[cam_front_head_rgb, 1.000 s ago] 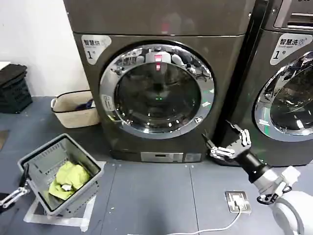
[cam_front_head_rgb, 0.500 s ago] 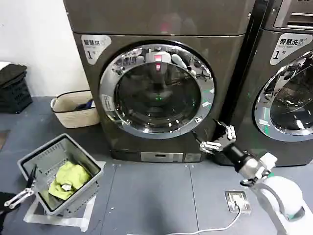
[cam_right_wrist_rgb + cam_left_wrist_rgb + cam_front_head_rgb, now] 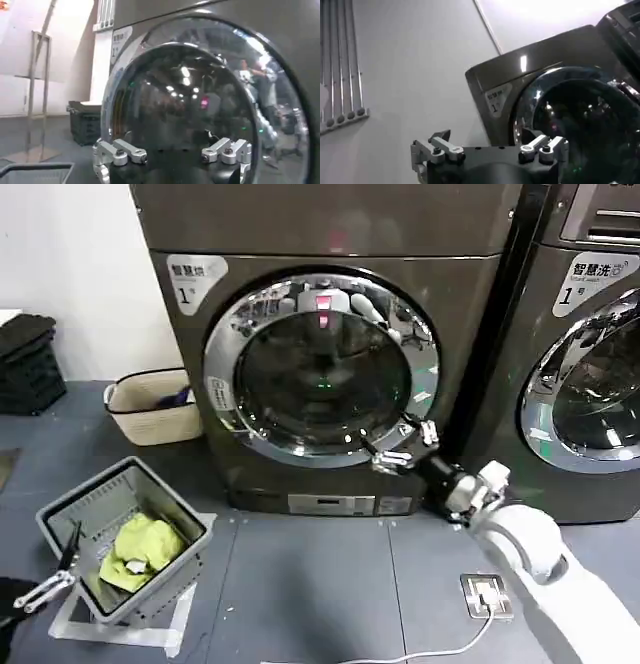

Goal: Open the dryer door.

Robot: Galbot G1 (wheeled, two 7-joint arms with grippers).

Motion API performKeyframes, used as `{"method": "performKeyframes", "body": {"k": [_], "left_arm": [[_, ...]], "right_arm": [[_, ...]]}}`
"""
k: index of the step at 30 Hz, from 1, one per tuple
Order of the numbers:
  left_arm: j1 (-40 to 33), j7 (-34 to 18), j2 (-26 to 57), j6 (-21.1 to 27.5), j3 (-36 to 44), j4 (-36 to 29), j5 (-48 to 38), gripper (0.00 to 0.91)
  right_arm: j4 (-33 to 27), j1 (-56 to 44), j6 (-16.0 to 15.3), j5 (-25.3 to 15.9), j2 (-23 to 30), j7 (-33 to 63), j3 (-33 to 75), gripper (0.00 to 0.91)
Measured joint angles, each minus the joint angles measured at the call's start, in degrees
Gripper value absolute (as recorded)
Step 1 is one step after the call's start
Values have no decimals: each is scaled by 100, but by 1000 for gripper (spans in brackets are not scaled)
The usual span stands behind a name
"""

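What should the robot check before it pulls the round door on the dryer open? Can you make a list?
1. Door shut and ready to be opened: ok. The dryer door sits flat against the machine.
2. Right gripper at the door: ok. It is at the chrome ring's lower right edge.
3. Fingers open: ok. Both fingers are spread apart.
4. Grip on the ring: not ok. Nothing is clamped yet.
5. Room for the door to swing: cannot tell. The grey bin sits on the floor to the left.
6. Left gripper out of the way: ok. It is low beside the bin.
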Motion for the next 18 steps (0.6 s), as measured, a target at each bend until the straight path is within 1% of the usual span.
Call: {"method": "performKeyframes", "body": {"k": [18], "left_arm": [[36, 33, -40, -26, 55, -60, 45, 907]], "right_arm": [[-944, 1048, 36, -68, 477, -91, -965, 907]]}}
